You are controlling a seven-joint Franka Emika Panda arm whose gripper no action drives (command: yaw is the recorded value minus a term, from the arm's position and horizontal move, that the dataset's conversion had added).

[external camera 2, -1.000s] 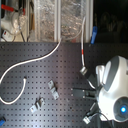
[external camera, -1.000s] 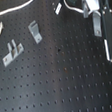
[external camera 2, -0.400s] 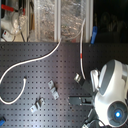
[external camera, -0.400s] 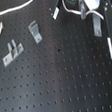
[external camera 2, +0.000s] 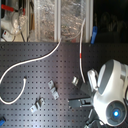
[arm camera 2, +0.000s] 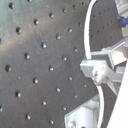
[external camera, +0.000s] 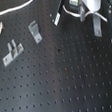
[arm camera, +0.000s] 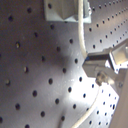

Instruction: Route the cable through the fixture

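The cable (external camera: 15,10) is a long white cord curving over the black perforated board (external camera: 61,86). In the second exterior view the cable (external camera 2: 31,60) loops at the left. The fixture (external camera 2: 75,80) is a slim upright metal clip, and in the first exterior view the fixture (external camera: 59,13) stands left of the arm. My gripper (external camera 2: 81,102) hangs just beside it. In both wrist views the cable (arm camera: 82,35) (arm camera 2: 88,40) runs straight into my gripper (arm camera: 102,75), whose metal fingertips appear closed on it. A grey metal block (arm camera: 62,10), likely the fixture, sits close along the cord.
A flat bracket with two prongs (external camera: 11,52) (external camera 2: 37,104) and a bent angled bracket (external camera: 34,31) (external camera 2: 52,87) stand on the board, away from the arm. A red-sleeved cord (external camera 2: 81,47) hangs near the back edge. Cluttered shelves (external camera 2: 60,20) lie behind the board.
The arm has shifted slightly toward the fixture. The brackets and the loose part of the cable have not moved.
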